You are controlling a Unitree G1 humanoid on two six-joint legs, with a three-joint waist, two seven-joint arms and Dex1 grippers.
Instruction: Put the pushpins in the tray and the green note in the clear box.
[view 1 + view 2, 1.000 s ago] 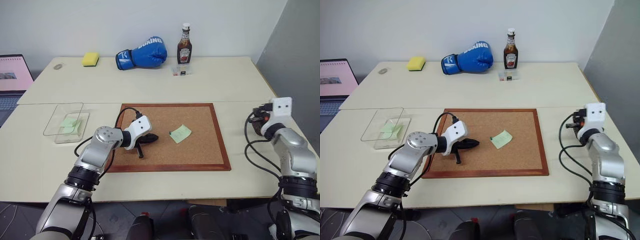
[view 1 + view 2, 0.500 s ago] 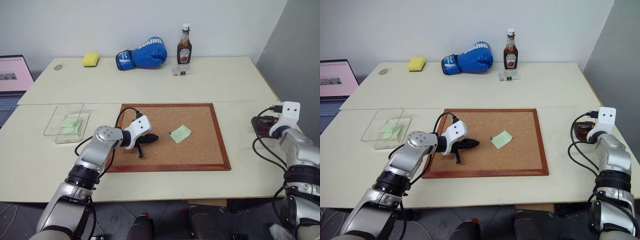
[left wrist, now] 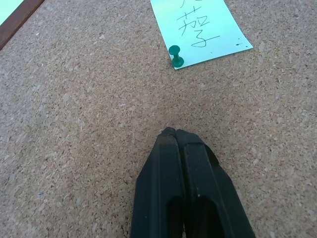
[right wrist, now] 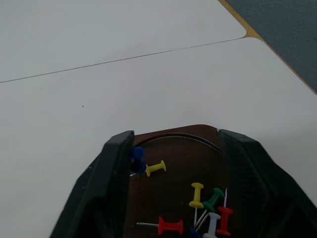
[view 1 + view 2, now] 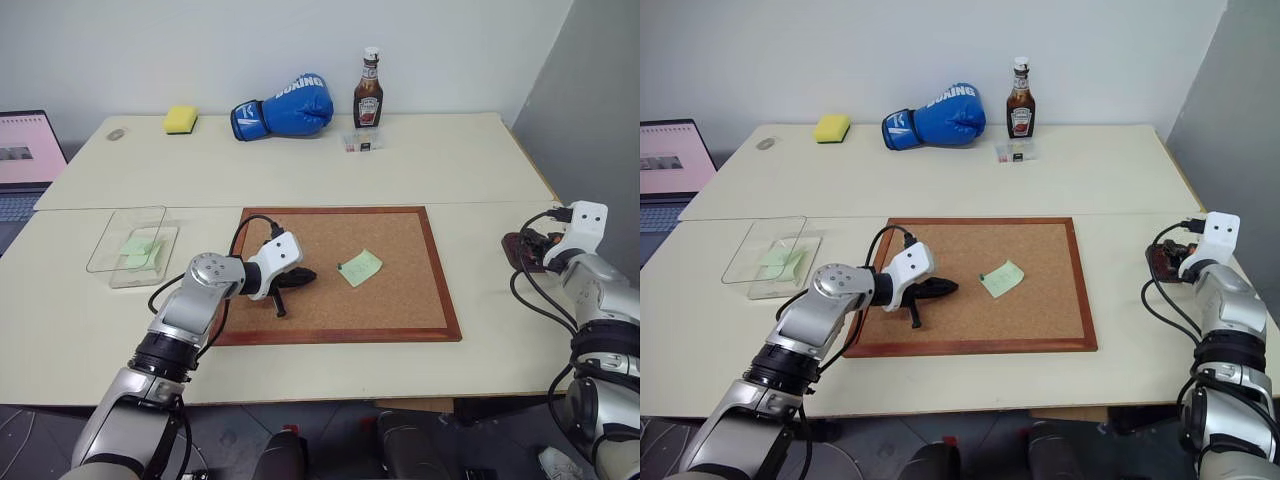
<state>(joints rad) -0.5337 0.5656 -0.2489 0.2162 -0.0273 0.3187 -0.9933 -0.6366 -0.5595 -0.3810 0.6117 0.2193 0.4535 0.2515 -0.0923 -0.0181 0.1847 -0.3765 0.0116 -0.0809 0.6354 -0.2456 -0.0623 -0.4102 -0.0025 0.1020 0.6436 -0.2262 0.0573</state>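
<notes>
My right gripper stood wide open over the dark brown tray at the table's right edge, where pushpins lay on their sides pointing various ways. My left gripper, fingers pressed together and empty, rested on the cork board, pointing toward the green note. That note lay slightly askew, a green pushpin through its near corner.

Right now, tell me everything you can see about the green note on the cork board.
The green note is a small pale green paper square with dark handwriting, lying flat and turned at an angle, right of the middle of the cork board. A green pushpin sits at one corner, seemingly pinning it. Nothing else touches it: the shut left gripper points at it from a short way off.
</notes>
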